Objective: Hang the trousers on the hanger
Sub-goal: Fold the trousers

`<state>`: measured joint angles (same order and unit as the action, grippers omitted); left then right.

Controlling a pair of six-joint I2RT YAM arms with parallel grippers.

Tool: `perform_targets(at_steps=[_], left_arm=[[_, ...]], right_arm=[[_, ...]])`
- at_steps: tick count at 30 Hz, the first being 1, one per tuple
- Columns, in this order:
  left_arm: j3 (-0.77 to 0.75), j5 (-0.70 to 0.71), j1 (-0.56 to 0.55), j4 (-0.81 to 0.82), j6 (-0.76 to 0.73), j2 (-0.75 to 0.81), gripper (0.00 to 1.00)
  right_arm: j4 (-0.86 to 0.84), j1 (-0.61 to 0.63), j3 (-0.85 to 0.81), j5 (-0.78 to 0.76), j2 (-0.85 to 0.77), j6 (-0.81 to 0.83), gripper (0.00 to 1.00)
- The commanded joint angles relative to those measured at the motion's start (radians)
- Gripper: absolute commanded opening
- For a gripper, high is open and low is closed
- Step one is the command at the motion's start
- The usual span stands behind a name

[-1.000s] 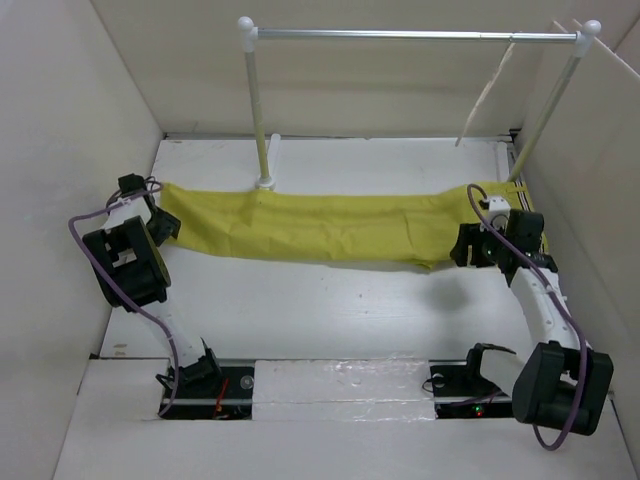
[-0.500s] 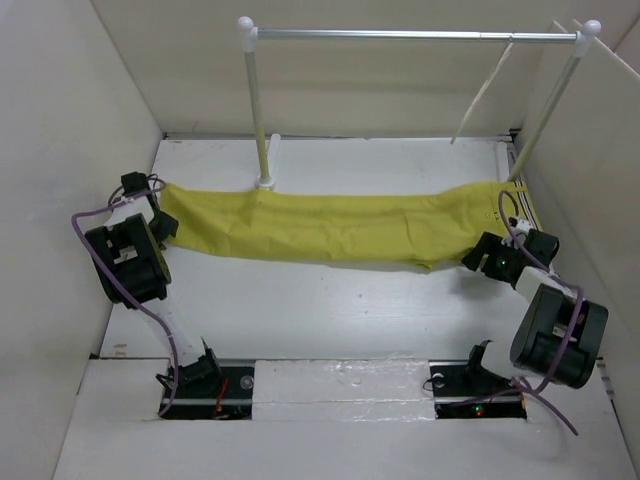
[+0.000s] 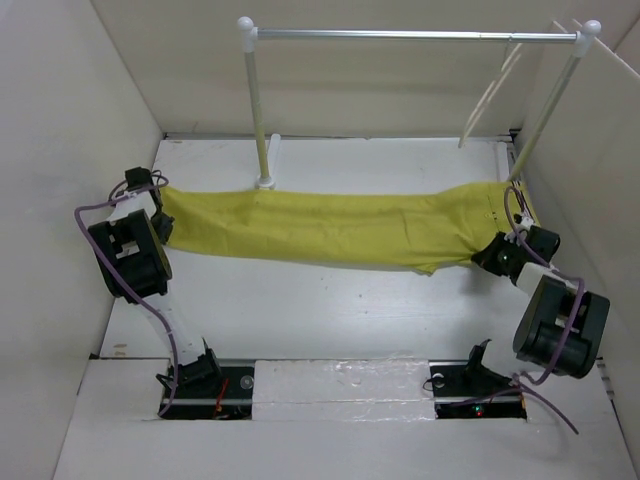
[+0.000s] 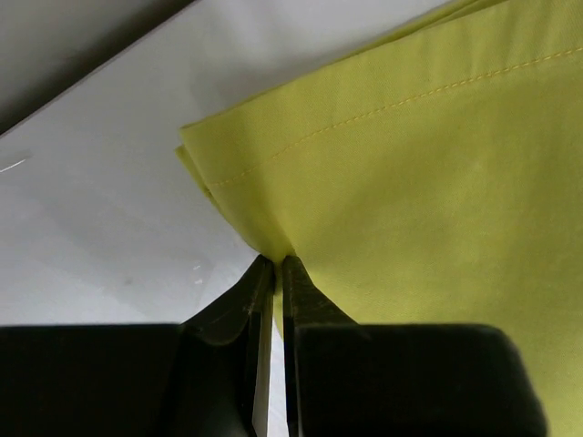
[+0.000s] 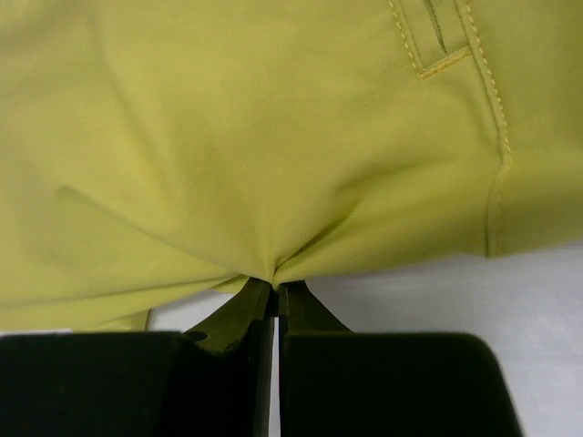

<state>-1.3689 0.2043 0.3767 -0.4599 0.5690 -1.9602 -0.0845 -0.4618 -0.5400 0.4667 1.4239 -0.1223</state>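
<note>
Pinching trousers [image 3: 330, 228] both ends: left gripper [image 4: 274, 266] clamped on hem, right gripper [image 5: 276, 289] clamped near waist. Shallow bites may slip when lifted.

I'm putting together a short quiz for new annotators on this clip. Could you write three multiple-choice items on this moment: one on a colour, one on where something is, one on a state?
1. What colour are the trousers?
A. Blue
B. Yellow
C. Grey

2. Where is the hanger?
A. Lying on the trousers
B. Gripped by an arm
C. Hanging from the rail, near its right end

3. How is the left tool?
A. Shut on the trousers' edge
B. Wide open above the cloth
C. Holding the hanger

Answers:
1 B: the cloth is yellow in every view.
2 C: the overhead view shows it dangling from the bar by the right post.
3 A: the left wrist view shows it pinching the cloth near a hem corner.
</note>
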Motion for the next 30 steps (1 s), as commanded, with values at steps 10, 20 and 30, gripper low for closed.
perform_targets(at_steps=[10,20,30], left_arm=[[0.215,0.409,0.05,-0.244,0.069,0.331,0.0],[0.091,0.202,0.018,-0.303,0.091,0.529,0.63],[0.185,-0.019,-0.74,-0.106,0.094,0.566,0.12]], right_arm=[[0.58,-0.248,0.005,0.016,-0.371,0.452,0.12],[0.652,-0.117,-0.12,0.075,-0.401,0.408,0.72],[0.555,-0.335,-0.077,0.079,-0.349,0.311,0.86]])
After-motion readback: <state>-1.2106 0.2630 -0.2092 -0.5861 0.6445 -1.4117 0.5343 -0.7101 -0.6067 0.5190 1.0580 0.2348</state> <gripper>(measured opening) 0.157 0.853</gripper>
